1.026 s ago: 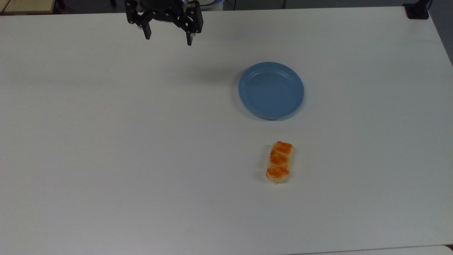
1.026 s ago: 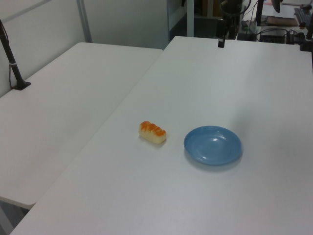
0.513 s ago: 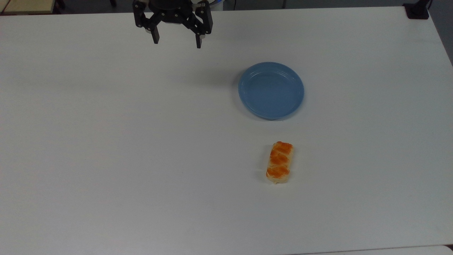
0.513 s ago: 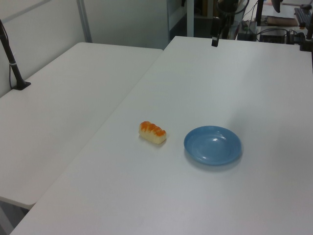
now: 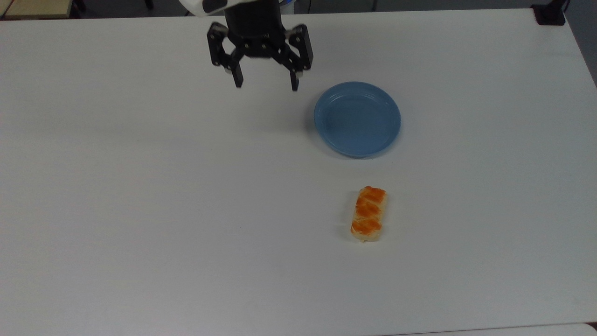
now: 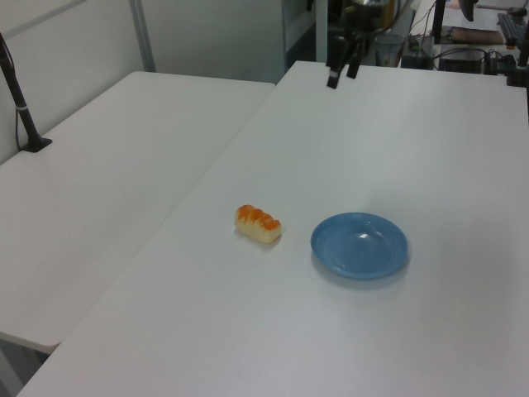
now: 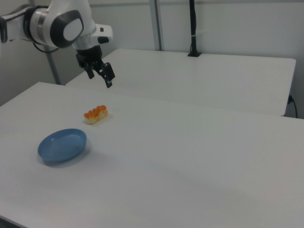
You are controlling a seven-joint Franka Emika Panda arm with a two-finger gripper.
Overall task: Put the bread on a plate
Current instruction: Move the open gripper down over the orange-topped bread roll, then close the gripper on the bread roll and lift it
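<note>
The bread [image 5: 368, 213], a small cream loaf with orange-brown bumps, lies on the white table below the plate in the top view. The round light-blue plate [image 5: 357, 119] holds nothing. My gripper [image 5: 267, 86] hangs open above the table, just off the plate's upper-left rim in the top view, with nothing between its fingers. In the left view the gripper [image 6: 341, 78] is far behind the bread [image 6: 258, 223] and the plate [image 6: 359, 246]. From the right view, the gripper [image 7: 99, 79] hovers higher than the bread [image 7: 96, 114], not over it, with the plate [image 7: 62, 145] nearer.
A second white table [image 6: 107, 182] adjoins on the left view's left, with a black clamped pole [image 6: 25, 116] at its edge. Another black clamp [image 5: 550, 14] sits at the table's far right corner in the top view. Cluttered desks stand beyond the far edge.
My gripper has moved to the top view's right and downward, from the table's far edge toward the plate, staying open. Bread and plate have not moved.
</note>
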